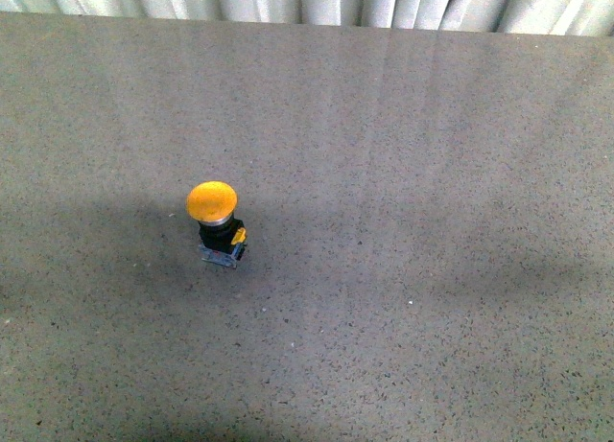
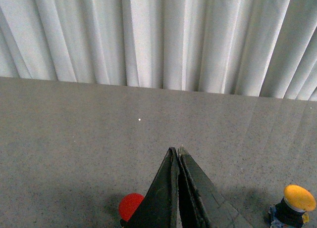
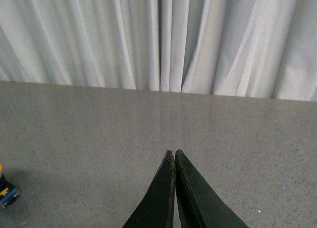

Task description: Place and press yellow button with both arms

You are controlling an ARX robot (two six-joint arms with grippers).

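Observation:
The yellow button (image 1: 213, 202) stands upright on the grey table (image 1: 403, 174), left of centre in the front view, with its domed cap on a black collar, a small yellow tab and a clear square base. It also shows at the edge of the left wrist view (image 2: 298, 198), and only part of it shows in the right wrist view (image 3: 7, 193). My left gripper (image 2: 177, 150) is shut and empty above the table, apart from the button. My right gripper (image 3: 174, 152) is shut and empty. Neither arm shows in the front view.
A red domed button (image 2: 130, 205) sits on the table partly behind my left gripper's fingers; it is out of the front view. A white pleated curtain (image 1: 317, 1) hangs along the table's far edge.

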